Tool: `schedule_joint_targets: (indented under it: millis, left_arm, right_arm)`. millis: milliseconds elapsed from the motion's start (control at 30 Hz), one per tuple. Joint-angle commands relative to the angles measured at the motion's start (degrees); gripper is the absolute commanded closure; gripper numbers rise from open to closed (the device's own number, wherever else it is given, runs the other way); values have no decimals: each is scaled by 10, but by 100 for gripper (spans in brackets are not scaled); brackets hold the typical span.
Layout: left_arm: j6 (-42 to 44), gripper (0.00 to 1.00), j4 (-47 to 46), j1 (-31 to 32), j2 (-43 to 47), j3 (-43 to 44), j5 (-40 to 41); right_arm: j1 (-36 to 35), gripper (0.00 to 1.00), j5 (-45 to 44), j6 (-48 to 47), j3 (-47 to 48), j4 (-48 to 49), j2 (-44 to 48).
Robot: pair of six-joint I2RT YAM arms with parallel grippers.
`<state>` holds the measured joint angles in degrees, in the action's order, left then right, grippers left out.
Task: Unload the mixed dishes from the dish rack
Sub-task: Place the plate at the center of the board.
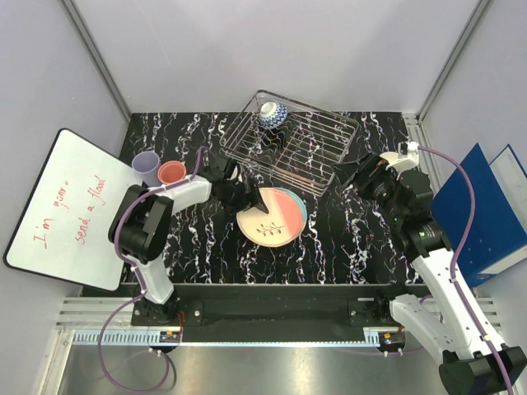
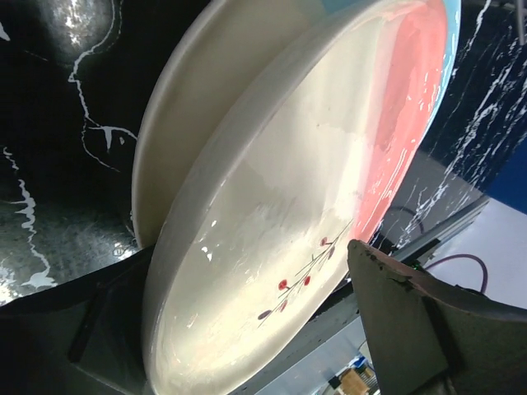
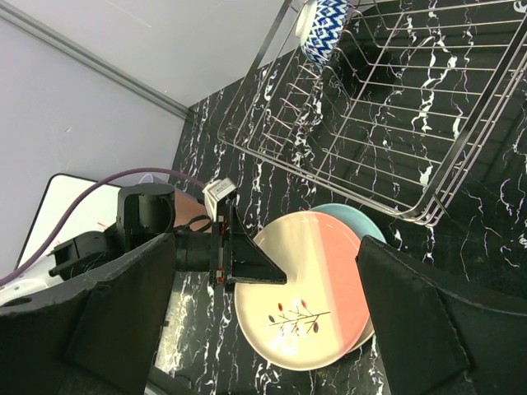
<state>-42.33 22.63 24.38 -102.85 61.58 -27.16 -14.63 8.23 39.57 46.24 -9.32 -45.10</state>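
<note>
The cream and pink plate (image 1: pixel 276 220) (image 2: pixel 313 181) (image 3: pixel 329 296) lies on the table, stacked on a cream and blue plate (image 1: pixel 303 207) (image 3: pixel 354 216), in front of the dish rack (image 1: pixel 329 156) (image 3: pixel 395 123). My left gripper (image 1: pixel 252 202) (image 2: pixel 247 325) (image 3: pixel 247 259) straddles the top plate's left rim, open; its right finger (image 2: pixel 412 321) stands off the plate. A blue-white patterned bowl (image 1: pixel 272 115) (image 3: pixel 323 29) sits in the rack's far left corner. My right gripper (image 1: pixel 350 171) (image 3: pixel 272 329) hovers open and empty off the rack's right front corner.
A lavender cup (image 1: pixel 146 164) and a pink cup (image 1: pixel 172 172) stand on the table at the left. A whiteboard (image 1: pixel 66 210) leans off the left edge. A blue binder (image 1: pixel 486 210) stands at the right. Enclosure walls surround the table.
</note>
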Motion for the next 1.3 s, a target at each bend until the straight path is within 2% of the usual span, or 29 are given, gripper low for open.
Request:
schedule_joint_targets:
  millis: [0, 167, 233, 267, 300, 333, 367, 400, 500, 800, 900, 967, 1067, 1167, 1267]
  left_arm:
    - [48, 7, 108, -3, -24, 8, 74]
    - [67, 8, 129, 7, -45, 32, 74]
    - [75, 17, 128, 16, -57, 42, 71]
    - [78, 25, 127, 20, -60, 44, 66]
    - [79, 47, 124, 22, -63, 47, 62]
    - [76, 59, 120, 23, -63, 44, 59]
    - [73, 67, 112, 23, -62, 43, 51]
    - [72, 86, 107, 23, -61, 41, 48]
    - [67, 100, 95, 23, -49, 33, 41]
    - [56, 100, 47, 23, -5, -14, 17]
    - [22, 100, -48, 22, 36, -73, -26]
    - [-15, 100, -151, 22, 59, -129, -61]
    - [-54, 100, -267, 22, 96, -174, -66]
    - [-79, 100, -343, 22, 98, -205, -78]
    - [-93, 100, -362, 23, 75, -205, -85]
  right_arm:
    - [0, 0, 6, 7, -1, 35, 4]
    - [0, 0, 9, 11, -8, 45, 0]
    - [0, 1, 13, 15, -11, 49, -4]
    - [0, 0, 15, 16, -14, 53, -4]
    - [0, 0, 16, 18, -15, 54, -8]
    - [0, 0, 17, 19, -15, 55, -9]
    - [0, 0, 18, 19, -13, 55, -10]
    - [0, 0, 18, 18, -13, 55, -10]
    - [0, 0, 15, 19, -14, 55, -10]
    - [0, 0, 21, 19, -14, 57, -16]
    - [0, 0, 22, 19, -16, 58, -16]
    - [0, 0, 21, 19, -19, 59, -14]
    - [0, 0, 23, 19, -23, 59, -12]
    - [0, 0, 26, 19, -26, 60, -14]
    - [0, 0, 31, 19, -26, 60, -17]
